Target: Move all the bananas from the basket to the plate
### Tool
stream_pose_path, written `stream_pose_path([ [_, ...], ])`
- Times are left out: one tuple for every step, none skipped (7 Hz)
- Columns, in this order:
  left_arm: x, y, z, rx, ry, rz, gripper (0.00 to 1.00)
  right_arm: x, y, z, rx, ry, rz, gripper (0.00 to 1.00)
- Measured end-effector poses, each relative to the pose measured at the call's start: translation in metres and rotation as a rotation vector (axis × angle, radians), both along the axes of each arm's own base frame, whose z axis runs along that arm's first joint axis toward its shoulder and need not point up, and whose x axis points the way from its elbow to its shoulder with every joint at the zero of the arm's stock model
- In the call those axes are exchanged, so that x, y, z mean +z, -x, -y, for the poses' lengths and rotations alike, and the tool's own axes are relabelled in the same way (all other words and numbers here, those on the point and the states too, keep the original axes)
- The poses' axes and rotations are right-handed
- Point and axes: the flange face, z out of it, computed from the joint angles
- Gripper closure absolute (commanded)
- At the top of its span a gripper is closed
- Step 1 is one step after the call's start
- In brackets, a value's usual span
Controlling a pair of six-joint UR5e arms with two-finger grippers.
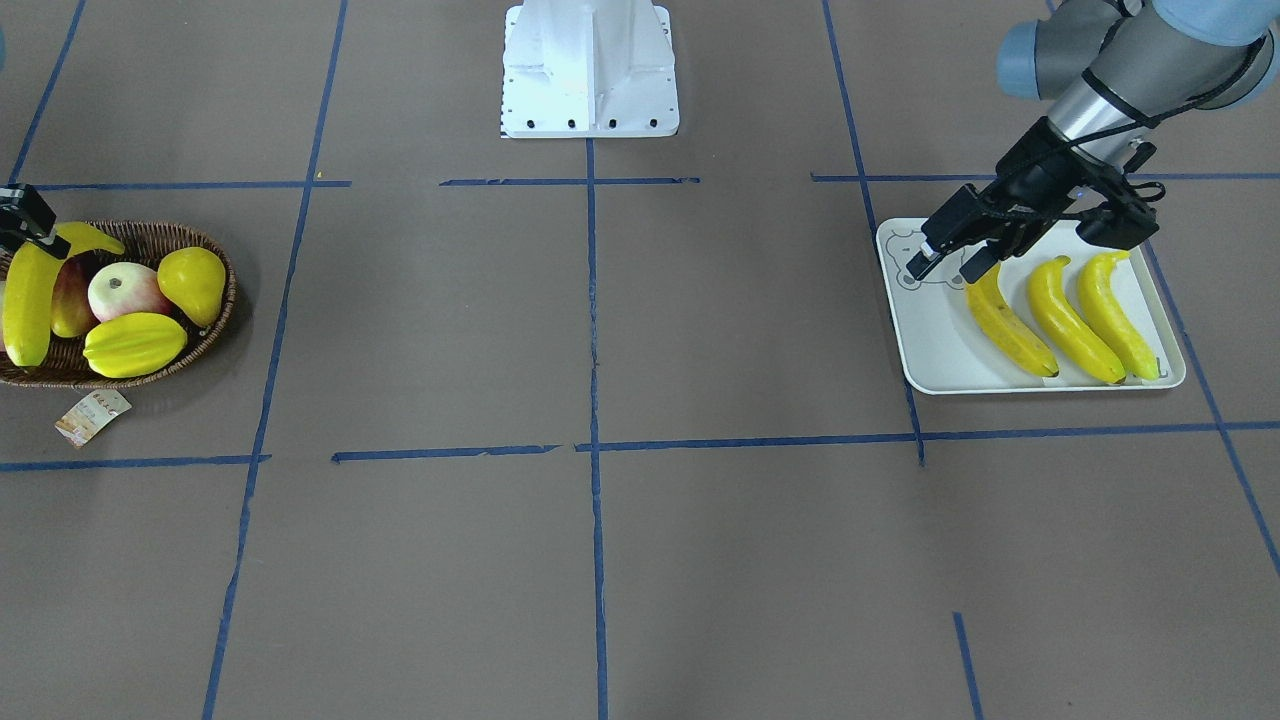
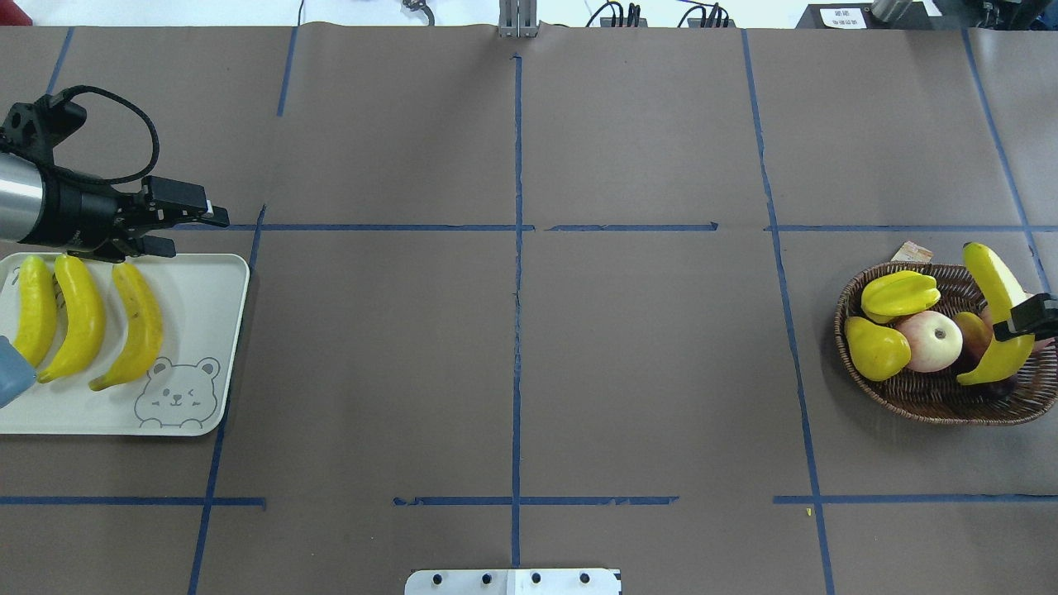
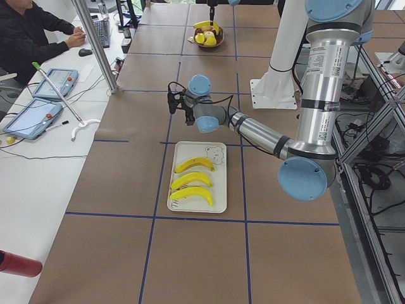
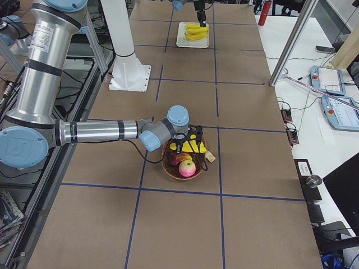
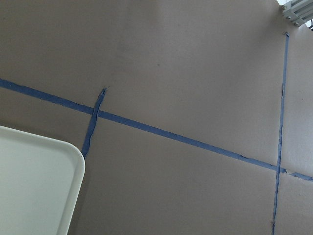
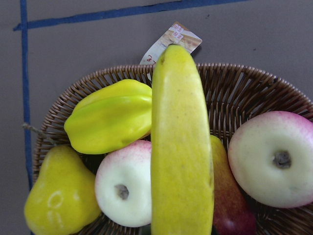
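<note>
The left fingers [image 2: 190, 207] stand parted and empty. Just beside them, three bananas [image 2: 83, 318] lie on the plate [image 2: 207, 314]. The right fingers [image 2: 1025, 316] pinch the last banana [image 2: 996, 285] about mid-length over the basket [image 2: 909, 392]. It looks light, stiff and glossy, probably slippery, so mid-body is the balanced hold. Its long axis runs crosswise through those fingers, one end reaching past the rim.
</note>
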Motion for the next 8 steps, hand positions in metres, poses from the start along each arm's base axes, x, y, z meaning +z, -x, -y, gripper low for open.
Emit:
stream_pose_path([
  [0.000, 0.000, 0.000, 0.000, -0.001, -0.001, 0.01, -0.011, -0.023, 0.003, 0.038, 0.002, 0.045, 1.00],
  [-0.001, 0.000, 0.000, 0.000, -0.002, -0.001, 0.01, -0.030, -0.040, 0.007, 0.062, -0.015, 0.091, 1.00],
  [-0.003, 0.000, 0.000, 0.000, -0.005, -0.004, 0.01, -0.056, -0.046, 0.018, 0.066, -0.053, 0.135, 1.00],
  [-0.006, -0.002, 0.001, 0.002, -0.010, -0.008, 0.01, -0.080, -0.042, 0.033, 0.057, -0.086, 0.167, 1.00],
  [-0.011, -0.006, 0.001, 0.007, -0.016, -0.013, 0.01, -0.106, -0.030, 0.051, 0.042, -0.097, 0.195, 0.99],
  [-0.016, -0.014, 0.001, 0.017, -0.022, -0.020, 0.01, -0.147, 0.002, 0.073, 0.018, -0.091, 0.229, 0.99],
  [-0.028, -0.026, 0.002, 0.023, -0.013, -0.043, 0.01, -0.191, 0.047, 0.088, -0.003, -0.070, 0.258, 0.99],
  [-0.047, -0.040, 0.003, 0.021, 0.011, -0.083, 0.01, -0.232, 0.088, 0.093, -0.004, -0.050, 0.282, 0.99],
])
